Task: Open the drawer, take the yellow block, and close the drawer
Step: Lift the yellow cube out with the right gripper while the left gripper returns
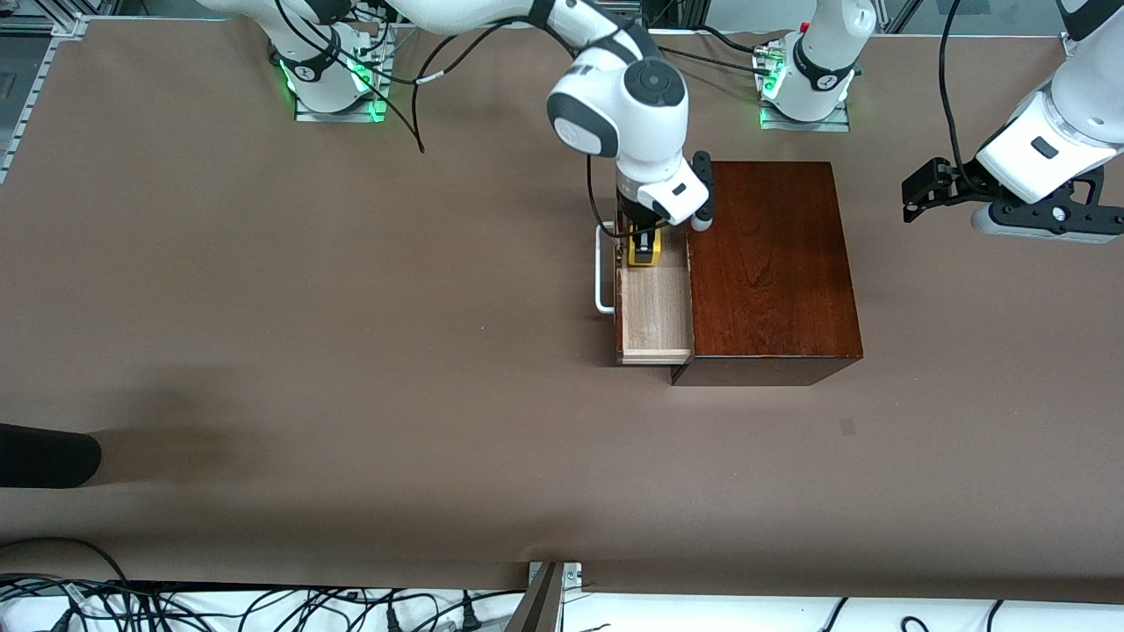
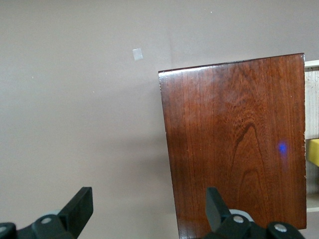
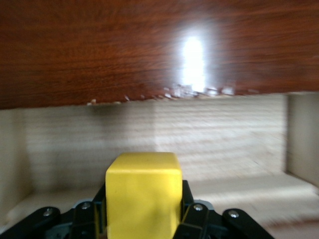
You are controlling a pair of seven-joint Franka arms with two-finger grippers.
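While the left hand waits open, the right hand grips the smooth yellow cube inside the pale-wood drawer.

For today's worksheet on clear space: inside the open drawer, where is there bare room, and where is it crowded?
The drawer floor is bare from the yellow block to its end nearer the front camera. The end by the bases is crowded: right gripper clamps the block there.

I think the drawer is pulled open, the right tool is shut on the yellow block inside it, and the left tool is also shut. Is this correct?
Not quite. The left tool is open, waiting above the table beside the box; the left wrist view shows its fingers wide apart. The rest holds: the drawer is open and the right tool is shut on the yellow block.
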